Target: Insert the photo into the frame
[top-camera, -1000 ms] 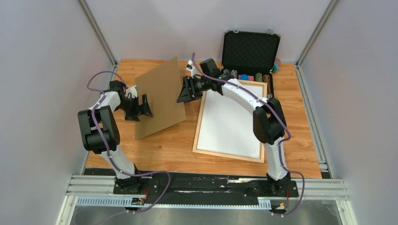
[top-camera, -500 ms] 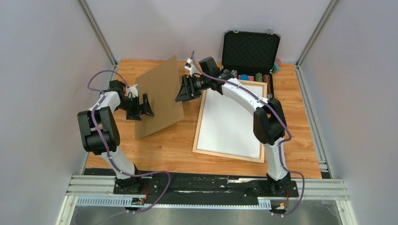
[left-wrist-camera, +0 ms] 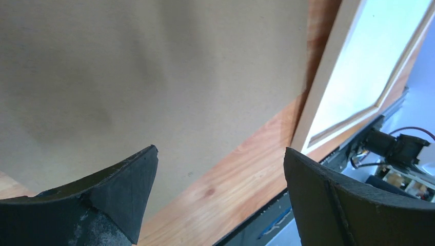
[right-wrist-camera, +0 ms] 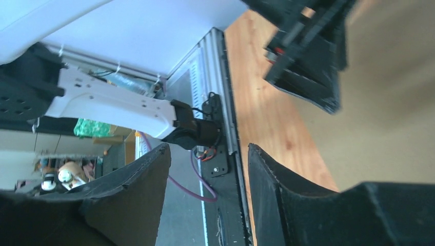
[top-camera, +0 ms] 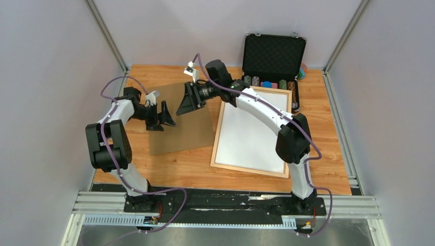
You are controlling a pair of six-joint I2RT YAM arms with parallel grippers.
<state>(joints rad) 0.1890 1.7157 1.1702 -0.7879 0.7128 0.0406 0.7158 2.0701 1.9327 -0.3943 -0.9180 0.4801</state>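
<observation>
The light-wood frame [top-camera: 217, 138] lies flat at the table's right of centre. A plain white sheet [top-camera: 254, 133] fills it, which looks like the photo lying white side up; no balloon print shows. The brown backing board [top-camera: 187, 130] lies flat on the table left of the frame. My left gripper [top-camera: 165, 119] is open and empty over the board's left part. My right gripper [top-camera: 185, 102] is open and empty over the board's upper part. In the left wrist view the board [left-wrist-camera: 154, 72], the frame's rail [left-wrist-camera: 323, 87] and the white sheet [left-wrist-camera: 374, 46] show beyond my open left gripper [left-wrist-camera: 220, 179].
An open black chip case [top-camera: 273, 54] stands at the back right, with coloured chips [top-camera: 269, 84] in front of it, just behind the frame. The right wrist view shows my open right gripper [right-wrist-camera: 205, 195], the left gripper [right-wrist-camera: 308, 66] and the table's near rail [right-wrist-camera: 223, 128].
The backing board stood tilted between both grippers; it now lies flat on the table. My right gripper has swung left over it. My left gripper has shifted slightly right.
</observation>
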